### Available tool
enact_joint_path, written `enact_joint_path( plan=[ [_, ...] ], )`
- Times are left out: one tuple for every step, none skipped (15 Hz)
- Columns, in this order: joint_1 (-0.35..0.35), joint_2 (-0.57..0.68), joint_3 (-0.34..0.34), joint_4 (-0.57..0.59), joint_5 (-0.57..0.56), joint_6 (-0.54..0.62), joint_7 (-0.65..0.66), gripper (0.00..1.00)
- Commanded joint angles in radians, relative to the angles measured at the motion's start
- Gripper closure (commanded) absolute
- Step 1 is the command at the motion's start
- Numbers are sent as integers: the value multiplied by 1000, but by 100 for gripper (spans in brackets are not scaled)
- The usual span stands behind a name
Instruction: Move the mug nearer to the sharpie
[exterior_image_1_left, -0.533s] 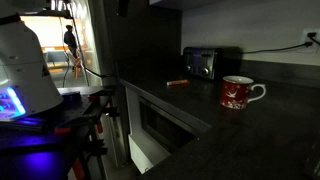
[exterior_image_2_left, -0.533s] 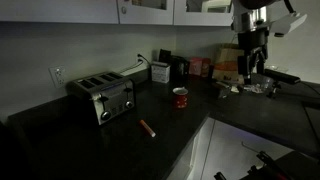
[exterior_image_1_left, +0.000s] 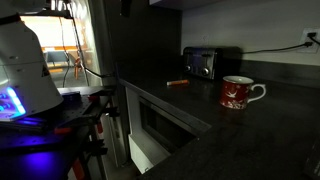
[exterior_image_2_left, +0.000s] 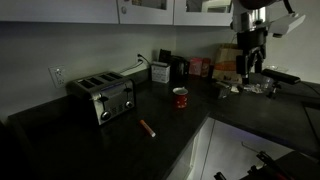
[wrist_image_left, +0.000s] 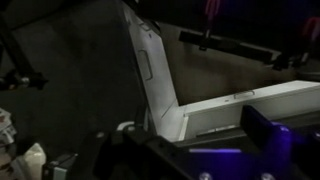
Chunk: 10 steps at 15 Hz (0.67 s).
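Note:
The red mug (exterior_image_1_left: 238, 93) with a white handle stands upright on the dark counter; it also shows in an exterior view (exterior_image_2_left: 180, 97). The thin orange-red sharpie (exterior_image_1_left: 177, 84) lies on the counter near the front edge, in front of the toaster, and also shows in an exterior view (exterior_image_2_left: 147, 128). My gripper (exterior_image_2_left: 250, 72) hangs high above the counter's far side, well away from the mug, open and empty. The wrist view shows the counter edge, white cabinet fronts (wrist_image_left: 160, 80) and small items at the lower left, with neither mug nor sharpie clearly in sight.
A silver toaster (exterior_image_1_left: 205, 62) (exterior_image_2_left: 102, 97) stands by the wall behind the sharpie. Boxes and containers (exterior_image_2_left: 190, 68) crowd the back corner. Small items (exterior_image_2_left: 262, 86) lie under the gripper. The counter is L-shaped, with white cabinets below.
The mug, the sharpie and the arm have not moved. Only a figure in the lit background doorway has gone.

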Motion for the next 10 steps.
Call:
enact_joint_path(
  plan=[
    [3,100,-25,35,17,165,78,0],
    [-6,149,-23,49,27,247,132,0],
    [-12,218,-22,77,43,317,183,0],
    [-18,284,-15,105,49,387,238,0],
    [-19,358,-11,141,63,456,290,0],
    [-19,428,-6,185,76,494,342,0],
    [-18,511,-2,239,81,541,400,0],
    [-13,592,-4,300,95,567,449,0],
    [-3,667,-10,365,130,577,477,0],
    [4,736,-17,428,162,579,506,0]
  ],
)
